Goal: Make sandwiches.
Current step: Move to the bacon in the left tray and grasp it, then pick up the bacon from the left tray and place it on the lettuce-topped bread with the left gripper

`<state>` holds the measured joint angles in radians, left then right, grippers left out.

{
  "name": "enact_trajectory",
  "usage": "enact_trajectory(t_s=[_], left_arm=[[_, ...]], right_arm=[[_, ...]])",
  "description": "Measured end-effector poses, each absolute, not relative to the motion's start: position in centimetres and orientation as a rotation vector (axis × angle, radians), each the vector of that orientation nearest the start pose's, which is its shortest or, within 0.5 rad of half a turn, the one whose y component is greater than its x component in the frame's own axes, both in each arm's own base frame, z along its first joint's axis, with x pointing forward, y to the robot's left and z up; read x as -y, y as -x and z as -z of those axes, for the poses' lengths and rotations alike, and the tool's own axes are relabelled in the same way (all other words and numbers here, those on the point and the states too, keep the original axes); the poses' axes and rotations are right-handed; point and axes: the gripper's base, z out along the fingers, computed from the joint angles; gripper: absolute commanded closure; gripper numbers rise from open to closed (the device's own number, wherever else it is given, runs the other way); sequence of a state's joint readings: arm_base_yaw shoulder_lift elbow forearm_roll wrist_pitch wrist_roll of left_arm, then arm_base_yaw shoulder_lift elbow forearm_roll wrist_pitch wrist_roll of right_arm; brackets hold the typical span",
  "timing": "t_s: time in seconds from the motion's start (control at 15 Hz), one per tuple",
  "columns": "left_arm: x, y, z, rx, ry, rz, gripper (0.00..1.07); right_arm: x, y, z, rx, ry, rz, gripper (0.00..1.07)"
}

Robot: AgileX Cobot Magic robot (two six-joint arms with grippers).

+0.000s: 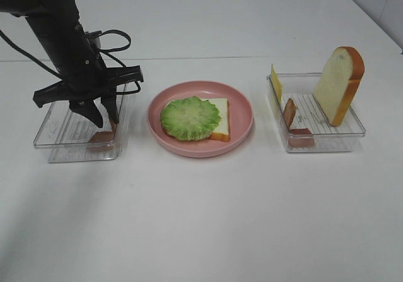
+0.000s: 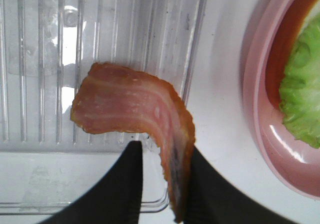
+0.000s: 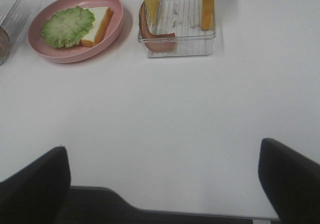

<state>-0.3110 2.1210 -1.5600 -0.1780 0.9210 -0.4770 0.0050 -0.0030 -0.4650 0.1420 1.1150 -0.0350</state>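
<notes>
near half of table (image 1: 201, 219) bare: wide lane left to right. narrow gap between left tray (image 1: 53, 131) and plate (image 1: 242, 115); similar gap between plate and right tray (image 1: 352, 128). left arm (image 1: 63, 30) slants over left tray and blocks way in from above; cable loop (image 1: 116, 41) juts behind it. in right tray, upright bread slice (image 1: 337, 84) walls right side, cheese (image 1: 276, 84) and leaning bacon (image 1: 289, 112) line left wall, middle open from above. lettuce (image 1: 189, 118) lies low on plate, room above open.
</notes>
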Motion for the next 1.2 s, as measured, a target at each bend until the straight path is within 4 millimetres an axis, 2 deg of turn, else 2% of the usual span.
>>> enact_trajectory(t_s=[0.07, 0.2, 0.47, 0.73, 0.8, 0.93, 1.07, 1.2], left_arm=[[14.3, -40.5, -16.0, -2.996, 0.386, 0.302, 1.06], [14.2, -40.5, -16.3, -2.993, 0.371, 0.284, 1.07], [13.8, -39.8, -19.0, -2.974, 0.314, 0.274, 1.07], [13.5, -38.5, -24.4, -2.907, 0.191, 0.312, 1.07], [13.9, -38.5, -26.2, -2.886, 0.174, 0.388, 1.07], [14.8, -38.8, -27.8, -2.845, 0.147, 0.483, 1.07], [17.2, -39.0, -29.8, -2.775, 0.078, 0.576, 1.07], [19.0, -39.4, -29.5, -2.778, 0.060, 0.643, 1.07]], right_arm=[[-1.2, 0.4, -26.4, -2.125, 0.051, -0.155, 0.09], [-1.2, 0.4, -26.4, -2.125, 0.051, -0.155, 0.09], [-1.2, 0.4, -26.4, -2.125, 0.051, -0.155, 0.09], [-1.2, 0.4, -26.4, -2.125, 0.051, -0.155, 0.09], [-1.2, 0.4, -26.4, -2.125, 0.051, -0.155, 0.09], [-1.2, 0.4, -26.4, -2.125, 0.051, -0.155, 0.09], [-1.2, 0.4, -26.4, -2.125, 0.051, -0.155, 0.09], [-1.2, 0.4, -26.4, -2.125, 0.051, -0.155, 0.09]])
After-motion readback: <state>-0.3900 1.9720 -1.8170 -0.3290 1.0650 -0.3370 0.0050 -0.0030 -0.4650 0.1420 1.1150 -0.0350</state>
